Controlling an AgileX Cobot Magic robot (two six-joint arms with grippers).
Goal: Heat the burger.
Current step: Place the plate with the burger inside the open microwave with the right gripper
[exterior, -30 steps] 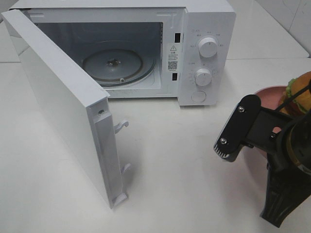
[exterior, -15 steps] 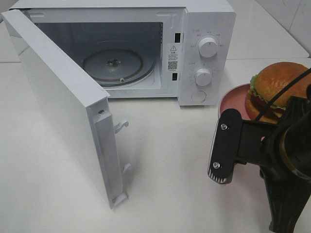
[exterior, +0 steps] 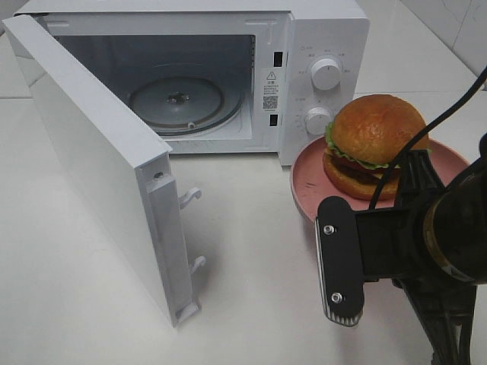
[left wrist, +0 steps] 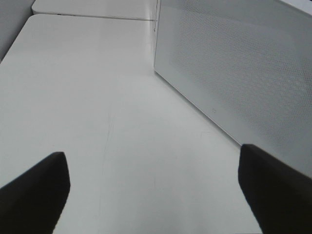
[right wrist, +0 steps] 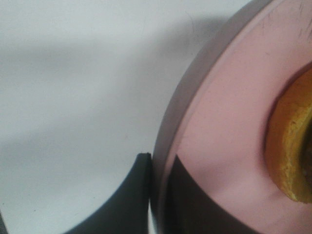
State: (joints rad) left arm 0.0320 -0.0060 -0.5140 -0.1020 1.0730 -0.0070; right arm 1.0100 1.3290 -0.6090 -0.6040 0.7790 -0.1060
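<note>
Right end effector (right wrist: 157, 168) tight on pink plate (right wrist: 219, 126) rim, burger (exterior: 377, 141) aboard; microwave (exterior: 327, 30) sticker (exterior: 271, 90) illegible

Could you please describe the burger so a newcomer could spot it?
Find the white microwave with its door open; by its knobs is a round pink plate. The burger sits on it: a glossy golden-brown bun over green lettuce, the only food there.

burger (exterior: 377, 144) and pink plate (exterior: 308, 188) carried leftward, nearer the microwave (exterior: 335, 30)
</note>
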